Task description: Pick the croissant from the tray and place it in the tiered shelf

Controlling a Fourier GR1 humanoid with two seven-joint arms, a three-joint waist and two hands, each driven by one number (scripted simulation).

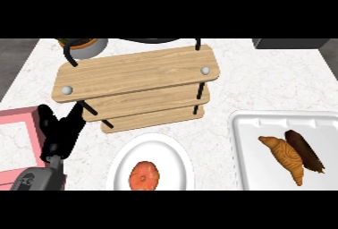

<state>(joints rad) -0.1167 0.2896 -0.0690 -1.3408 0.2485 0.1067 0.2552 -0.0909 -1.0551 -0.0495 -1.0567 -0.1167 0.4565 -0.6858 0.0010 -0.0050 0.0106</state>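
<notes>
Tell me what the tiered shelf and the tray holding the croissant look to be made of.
The tiered shelf looks like light wood with a matte finish: grain lines run along its boards, joined by thin black rods, probably metal, with silvery caps. The tray looks like white plastic or foam, smooth, with a raised rounded rim; which one is unclear.

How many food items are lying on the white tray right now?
2: the croissant near the middle of the tray, and a dark brown pastry touching its right side. Nothing seems hidden.
</notes>
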